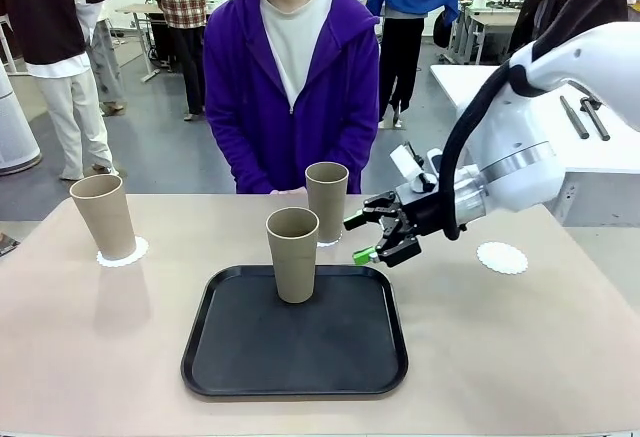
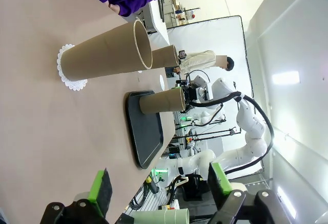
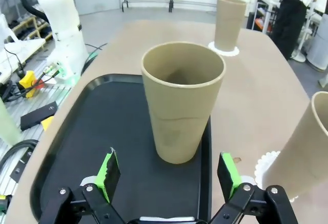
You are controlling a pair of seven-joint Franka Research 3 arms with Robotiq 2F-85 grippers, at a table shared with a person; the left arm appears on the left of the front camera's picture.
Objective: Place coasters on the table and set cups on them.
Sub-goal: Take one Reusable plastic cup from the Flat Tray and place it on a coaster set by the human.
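Note:
Three tan cups stand in view. One cup [image 1: 103, 215] rests on a white coaster [image 1: 122, 253] at the table's left. Another cup [image 1: 327, 200] stands on a coaster near the person, its doily edge barely showing. The third cup [image 1: 292, 254] sits on the black tray [image 1: 295, 357]. A bare coaster [image 1: 502, 257] lies at the right. My right gripper [image 1: 357, 239] hangs open just right of the tray cup [image 3: 182, 101], which stands ahead of the fingers in the right wrist view. My left gripper [image 2: 160, 185] is open above the table [image 2: 61, 131], far from the nearest cup [image 2: 107, 55].
A person in a purple hoodie [image 1: 290, 87] stands at the far edge, hands partly in sight. A white table with black rods [image 1: 590, 127] is behind my right arm. Bare tabletop [image 1: 520, 347] lies right of the tray.

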